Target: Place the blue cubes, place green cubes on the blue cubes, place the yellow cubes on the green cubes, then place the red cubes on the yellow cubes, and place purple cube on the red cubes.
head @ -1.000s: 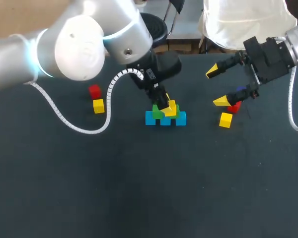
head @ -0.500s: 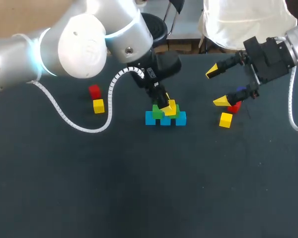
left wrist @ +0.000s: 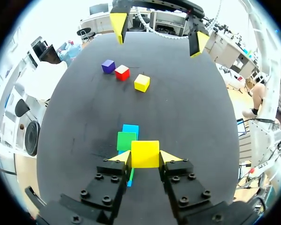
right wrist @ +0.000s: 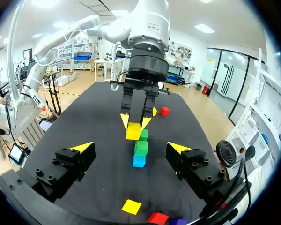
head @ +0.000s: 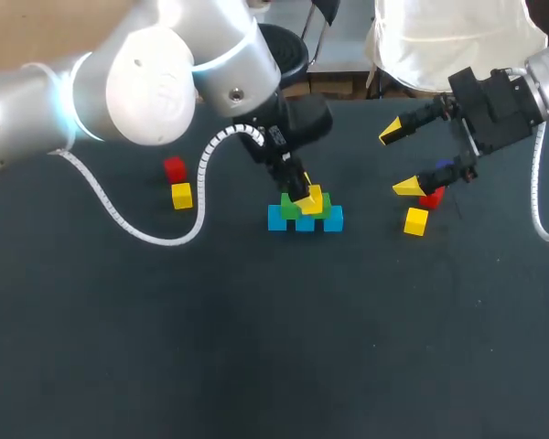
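Note:
Three blue cubes (head: pixel 305 222) form a row in the middle of the table, with green cubes (head: pixel 288 204) on top of them. My left gripper (head: pixel 304 195) is shut on a yellow cube (left wrist: pixel 145 153), held just over the green cubes (left wrist: pixel 126 140); whether it rests on them I cannot tell. In the right wrist view that yellow cube (right wrist: pixel 133 131) hangs over the green (right wrist: pixel 141 147) and blue (right wrist: pixel 139 161) cubes. My right gripper (head: pixel 401 161) stands wide open above the table at the right, holding nothing.
Under and beside the right gripper lie a red cube (head: pixel 430 198), a purple cube (head: pixel 444 165) and a yellow cube (head: pixel 416 221). At the left lie another red cube (head: pixel 174 168) and a yellow cube (head: pixel 181 195). The left arm's white cable (head: pixel 128 224) droops over the table.

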`<state>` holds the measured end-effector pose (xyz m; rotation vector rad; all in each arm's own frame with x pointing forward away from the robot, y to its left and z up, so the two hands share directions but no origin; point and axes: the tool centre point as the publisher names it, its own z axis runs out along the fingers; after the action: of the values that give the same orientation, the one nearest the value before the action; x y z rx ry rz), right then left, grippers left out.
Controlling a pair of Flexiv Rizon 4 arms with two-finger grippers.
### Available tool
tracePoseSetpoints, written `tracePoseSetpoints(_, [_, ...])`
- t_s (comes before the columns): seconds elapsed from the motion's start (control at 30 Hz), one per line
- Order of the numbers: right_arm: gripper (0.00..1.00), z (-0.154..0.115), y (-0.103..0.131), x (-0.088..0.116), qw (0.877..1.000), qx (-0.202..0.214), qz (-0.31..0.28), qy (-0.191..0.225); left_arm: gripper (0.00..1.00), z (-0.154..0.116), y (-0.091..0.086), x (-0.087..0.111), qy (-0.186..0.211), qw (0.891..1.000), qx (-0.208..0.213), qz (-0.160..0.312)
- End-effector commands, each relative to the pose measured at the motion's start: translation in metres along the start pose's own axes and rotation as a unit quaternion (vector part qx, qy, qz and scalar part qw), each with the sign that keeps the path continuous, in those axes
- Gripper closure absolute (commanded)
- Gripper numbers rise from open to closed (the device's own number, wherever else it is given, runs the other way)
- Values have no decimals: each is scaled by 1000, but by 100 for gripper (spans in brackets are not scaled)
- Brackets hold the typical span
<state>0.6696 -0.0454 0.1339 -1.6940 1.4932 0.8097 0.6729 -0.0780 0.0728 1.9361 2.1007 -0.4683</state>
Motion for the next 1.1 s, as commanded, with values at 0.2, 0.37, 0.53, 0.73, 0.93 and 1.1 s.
tracePoseSetpoints(0.2, [0, 0, 0, 0, 1000, 0, 0, 0, 100, 3, 2, 2, 2, 1000, 2, -1])
tracePoseSetpoints(0.37, [0, 0, 0, 0, 1000, 0, 0, 0, 100, 2, 3, 2, 1, 1000, 1, 1])
tracePoseSetpoints(0.53, [0, 0, 0, 0, 1000, 0, 0, 0, 100, 2, 7, 1, 2, 1000, -1, 4])
tracePoseSetpoints(0.73, [0, 0, 0, 0, 1000, 0, 0, 0, 100, 2, 9, 1, 2, 1000, -2, 9])
tracePoseSetpoints(0.93, [0, 0, 0, 0, 1000, 0, 0, 0, 100, 3, 10, 1, 3, 1000, 1, 10])
tracePoseSetpoints(1.1, [0, 0, 0, 0, 1000, 0, 0, 0, 100, 5, 11, 3, 3, 1000, 3, 6])
